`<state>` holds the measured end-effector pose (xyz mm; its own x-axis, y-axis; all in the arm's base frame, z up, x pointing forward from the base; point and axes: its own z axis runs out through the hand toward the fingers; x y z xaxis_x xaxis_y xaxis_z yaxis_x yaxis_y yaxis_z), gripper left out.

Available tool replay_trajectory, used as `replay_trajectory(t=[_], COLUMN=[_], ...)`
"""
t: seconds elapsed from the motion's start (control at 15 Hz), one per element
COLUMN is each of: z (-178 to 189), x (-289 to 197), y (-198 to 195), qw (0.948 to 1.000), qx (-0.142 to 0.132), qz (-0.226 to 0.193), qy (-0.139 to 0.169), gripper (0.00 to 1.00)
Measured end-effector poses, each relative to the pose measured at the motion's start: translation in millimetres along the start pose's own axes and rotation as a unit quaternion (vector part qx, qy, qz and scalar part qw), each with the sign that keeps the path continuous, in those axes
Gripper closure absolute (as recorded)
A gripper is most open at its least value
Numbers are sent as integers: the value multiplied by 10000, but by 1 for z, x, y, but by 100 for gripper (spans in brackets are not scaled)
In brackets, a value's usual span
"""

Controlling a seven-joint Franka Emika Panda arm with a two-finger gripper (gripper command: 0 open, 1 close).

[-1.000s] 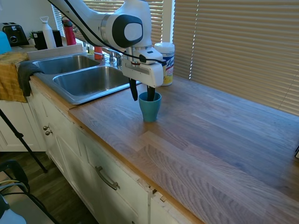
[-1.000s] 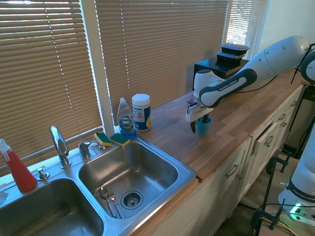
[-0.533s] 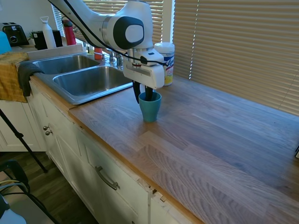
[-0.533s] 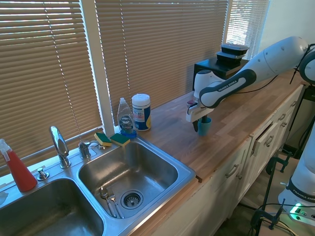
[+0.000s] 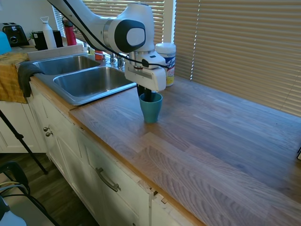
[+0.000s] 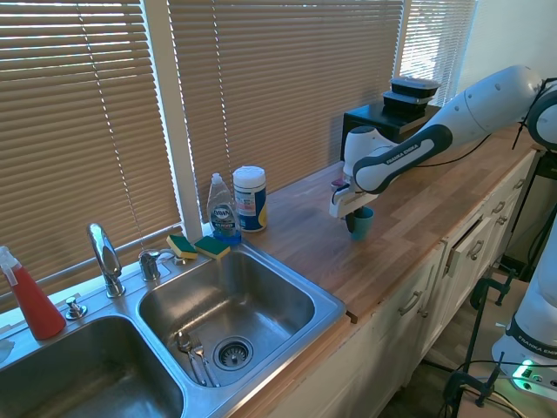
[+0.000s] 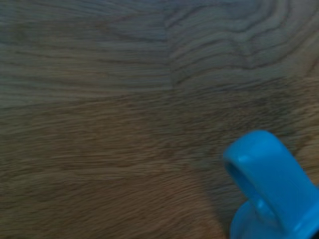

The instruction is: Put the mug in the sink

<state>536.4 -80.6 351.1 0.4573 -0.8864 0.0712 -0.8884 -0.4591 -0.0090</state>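
**A:** so what's the black two-finger gripper (image 5: 146, 95) on the white arm doing?

**B:** it's clamped on the rim of the small teal-blue mug (image 5: 151, 109), one finger dipped inside, the other pressed against the outside wall. Mug is upright on the light wooden countertop (image 5: 221, 141), bottom looks like it's touching the wood.

**A:** and the sink?

**B:** the stainless steel double-basin sink (image 6: 322, 300) sits further along the counter, mug well apart from it. Wrist view shows a bright blue loop (image 7: 271, 179), the mug's handle, over blurry wood grain.

**A:** anything nearby?

**B:** a white wipes canister (image 5: 166, 61) by the blinds, just behind the arm.
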Motion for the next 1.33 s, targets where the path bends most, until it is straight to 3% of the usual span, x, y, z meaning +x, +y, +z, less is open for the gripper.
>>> replay_trajectory(t=[0.33, 0.6, 1.0, 1.33], z=[-19, -64, -108, -79], x=[-13, -63, -180, -251], y=[-7, -35, -137, -231], qw=[9996, 9972, 9889, 9837], qx=[81, 277, 773, 908], qz=[-212, -508, -1115, -1461], qy=[186, 482, 612, 531], gripper=[100, 100, 100, 100])
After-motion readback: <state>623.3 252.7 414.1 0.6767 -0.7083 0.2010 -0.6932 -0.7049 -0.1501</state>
